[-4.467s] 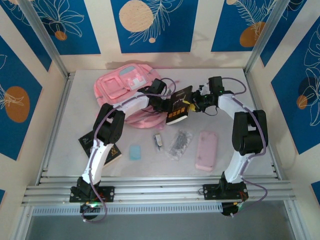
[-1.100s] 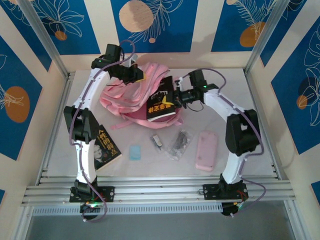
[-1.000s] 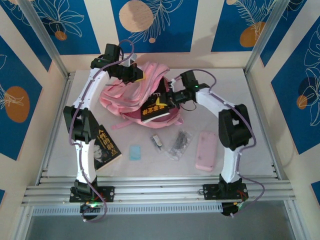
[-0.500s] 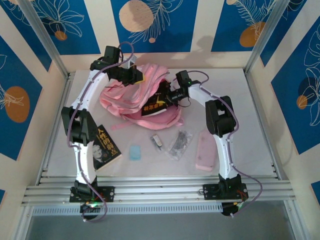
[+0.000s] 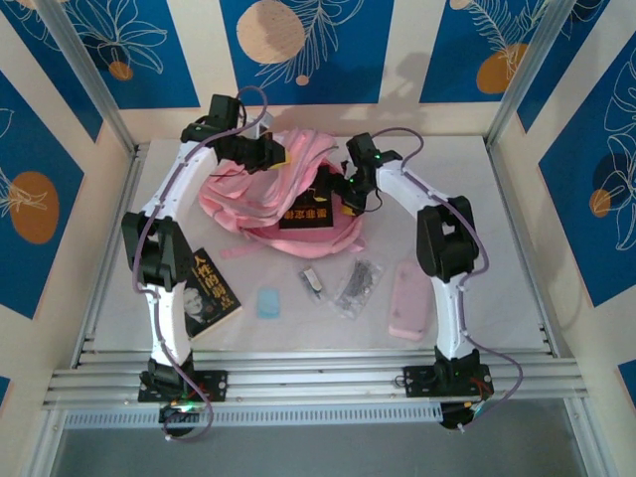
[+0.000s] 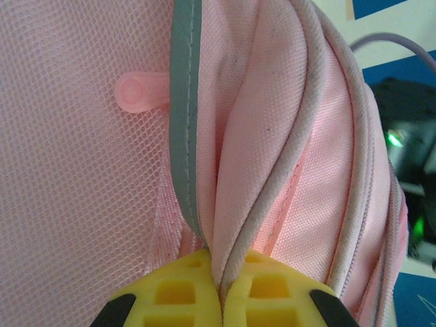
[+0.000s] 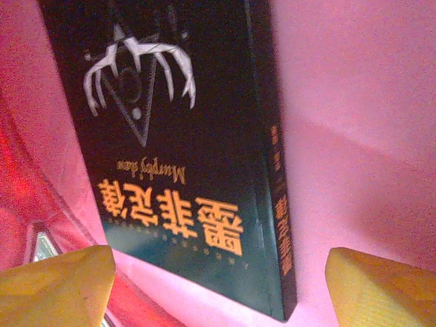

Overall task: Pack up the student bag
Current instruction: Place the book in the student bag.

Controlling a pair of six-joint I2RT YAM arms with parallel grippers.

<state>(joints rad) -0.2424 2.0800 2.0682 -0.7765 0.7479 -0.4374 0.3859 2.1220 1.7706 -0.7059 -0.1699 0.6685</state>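
top view: student bag point(image 5: 234, 194) lies slumped at far-centre of the table point(image 5: 517, 248), w/ a black book point(image 5: 306, 212) showing at its near-side opening. left gripper point(image 5: 273, 154) sits at the bag's far upper edge, its arm reaching up along the left side. right gripper point(image 5: 341, 192) is at the bag's opening, just beside the book's right end.

left wrist view: left gripper point(image 6: 218, 293) is clamped tight on a fold of the student bag point(image 6: 300, 170). its yellow fingertips point(image 6: 170, 293) meet w/ pink fabric and piped edging pinched btwn them. a grey trim strip point(image 6: 180, 102) runs up from the pinch. a pink mesh panel point(image 6: 68, 191) lies to its left, w/ a round-ended pink pull tab point(image 6: 139, 92) across it.

right wrist view: right gripper point(image 7: 218, 300) stands spread wide, holding nothing. its yellow fingertips point(image 7: 54, 286) sit at the two lower corners, neither touching the black book point(image 7: 170, 157), which lies on the pink bag fabric btwn them. cover shows orange characters and a white line drawing.

nearer the arms, apart from the bag: a second dark book point(image 5: 209, 291) by the left arm, a pale blue block point(image 5: 268, 302), a small dark item point(image 5: 312, 281) too small to id, a clear packet of dark bits point(image 5: 358, 280), and a flat pale-pink pencil case point(image 5: 409, 298) by the right arm.
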